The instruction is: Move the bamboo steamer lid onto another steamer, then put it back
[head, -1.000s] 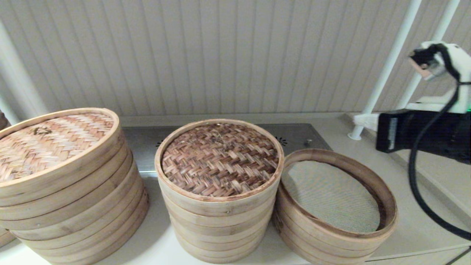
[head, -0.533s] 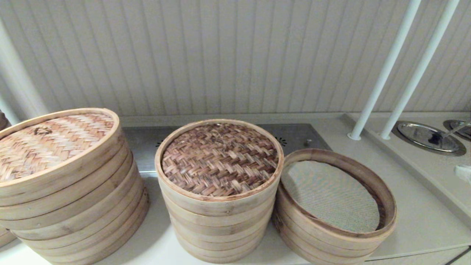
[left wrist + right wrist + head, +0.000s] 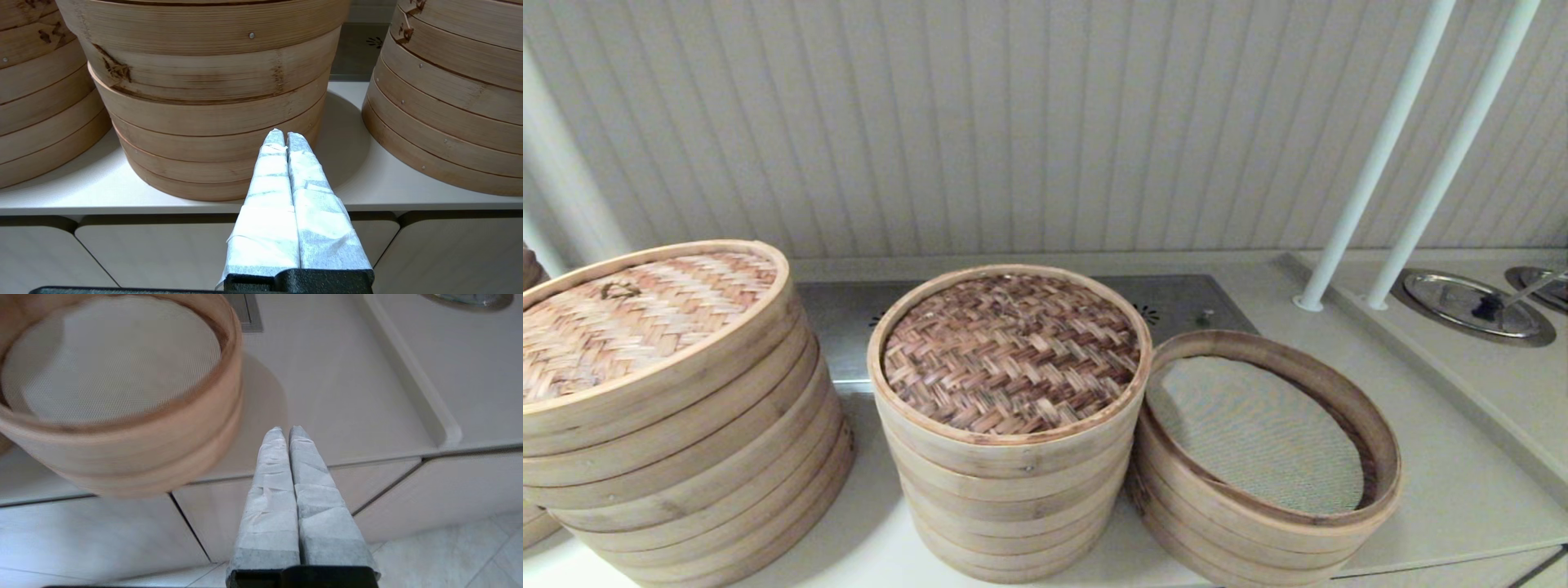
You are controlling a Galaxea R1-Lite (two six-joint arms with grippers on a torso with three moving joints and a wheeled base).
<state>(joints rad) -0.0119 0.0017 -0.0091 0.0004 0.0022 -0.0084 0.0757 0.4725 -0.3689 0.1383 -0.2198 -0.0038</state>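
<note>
The bamboo steamer lid (image 3: 1011, 353), dark brown herringbone weave in a pale rim, sits on the middle stack of rings (image 3: 1013, 498). Right beside it stands the other steamer (image 3: 1380, 506), low and tilted, with an orange-brown rim and grey-green mesh liner (image 3: 1258, 433); it is uncovered. Neither gripper appears in the head view. My left gripper (image 3: 285, 134) is shut and empty, low in front of the counter edge, facing a stack (image 3: 212, 102). My right gripper (image 3: 286, 430) is shut and empty, off the counter's front edge, to the right of the low steamer (image 3: 122, 428).
The biggest stack with a light tan looped lid (image 3: 645, 310) stands at the left. Two white poles (image 3: 1380, 155) rise at the back right, next to a recessed metal dish (image 3: 1470, 304). A metal plate (image 3: 1176, 298) lies behind the stacks, against the ribbed wall.
One second ago the right arm hung raised at the right edge of the head view; it has since dropped out of that view. The lid and steamers have not moved.
</note>
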